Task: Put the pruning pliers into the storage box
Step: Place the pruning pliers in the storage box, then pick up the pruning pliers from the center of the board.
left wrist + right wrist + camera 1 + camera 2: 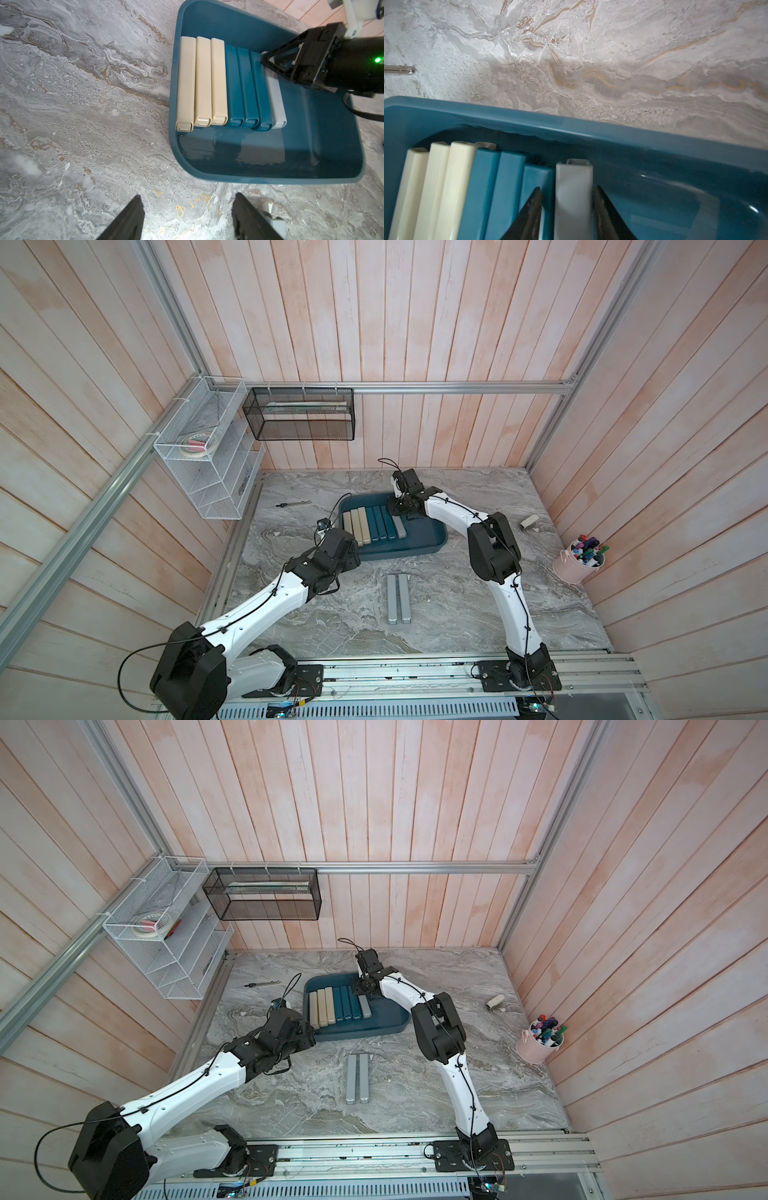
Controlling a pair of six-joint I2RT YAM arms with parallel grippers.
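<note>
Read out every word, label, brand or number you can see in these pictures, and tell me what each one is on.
None can be read in any view.
Beige, dark teal and light grey plastic bars in the shallow dark teal plastic tray: plain faces, no lettering visible.
Coloured marker pens in the pink metal bucket: any print is too small to read.
Roll of tape in the white wire rack: too small to read.

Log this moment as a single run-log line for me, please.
right gripper: open, astride grey bar in storage box; left gripper: open, empty, over table; boxed: seven bars; outside: two grey bars on table
</note>
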